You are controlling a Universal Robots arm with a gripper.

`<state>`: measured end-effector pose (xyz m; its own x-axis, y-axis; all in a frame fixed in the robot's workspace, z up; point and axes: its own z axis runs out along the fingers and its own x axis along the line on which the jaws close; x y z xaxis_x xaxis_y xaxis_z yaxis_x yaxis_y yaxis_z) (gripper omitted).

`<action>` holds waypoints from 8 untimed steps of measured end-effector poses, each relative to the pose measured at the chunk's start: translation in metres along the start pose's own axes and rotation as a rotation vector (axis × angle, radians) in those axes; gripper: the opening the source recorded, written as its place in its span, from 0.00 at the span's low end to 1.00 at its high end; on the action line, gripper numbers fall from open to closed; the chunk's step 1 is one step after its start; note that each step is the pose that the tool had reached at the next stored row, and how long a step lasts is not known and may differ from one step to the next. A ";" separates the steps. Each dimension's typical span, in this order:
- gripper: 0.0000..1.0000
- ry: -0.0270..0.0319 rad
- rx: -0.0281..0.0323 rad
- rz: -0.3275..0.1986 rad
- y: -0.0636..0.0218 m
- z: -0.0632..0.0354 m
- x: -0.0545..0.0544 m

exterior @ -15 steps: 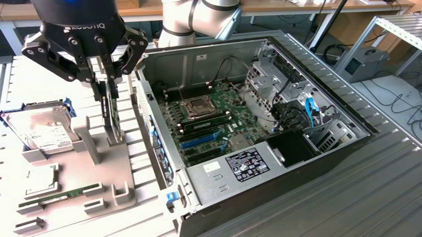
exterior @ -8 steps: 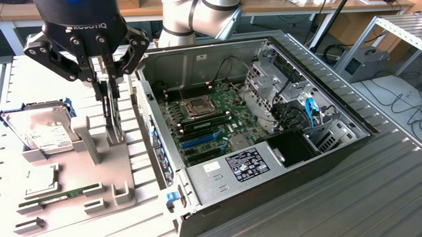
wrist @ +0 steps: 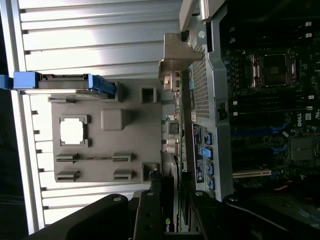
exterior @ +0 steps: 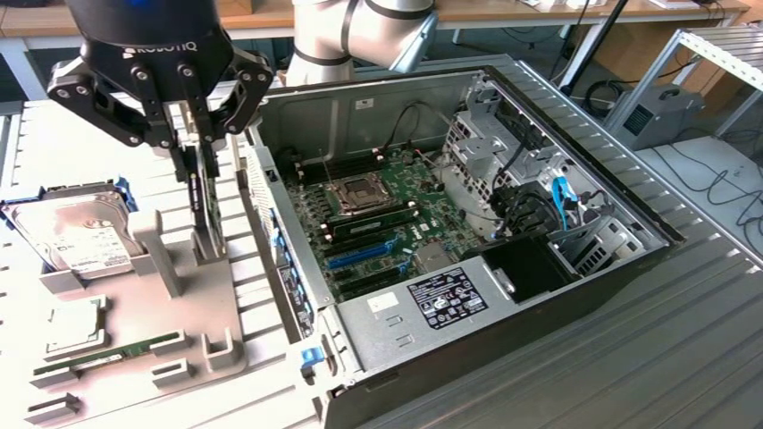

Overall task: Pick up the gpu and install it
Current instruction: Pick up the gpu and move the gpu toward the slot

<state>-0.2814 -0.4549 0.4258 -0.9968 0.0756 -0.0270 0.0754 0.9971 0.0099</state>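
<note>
The black two-finger gripper point(exterior: 197, 161) is clamped mostly closed on the thin flat black rectangular gpu point(exterior: 207, 219). The card stands upright, its lower end at the grey plastic fixture tray point(exterior: 179, 308). Step in hand: pick-up. Installation will likely require alignment with a blue motherboard slot point(exterior: 364, 255).

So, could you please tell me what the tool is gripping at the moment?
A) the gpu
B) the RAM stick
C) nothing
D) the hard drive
A: the tool is closed on the thin black gpu, which stands upright at the grey holder.
</note>
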 end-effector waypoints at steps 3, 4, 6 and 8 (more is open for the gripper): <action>0.26 -0.0001 -0.0001 0.000 0.0001 0.0001 -0.001; 0.26 -0.0001 -0.0001 0.000 0.0001 0.0001 -0.001; 0.26 0.0000 0.0000 0.000 0.0002 0.0001 -0.002; 0.26 -0.0001 -0.0001 0.000 0.0002 0.0001 -0.003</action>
<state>-0.2787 -0.4549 0.4257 -0.9968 0.0756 -0.0271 0.0754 0.9971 0.0099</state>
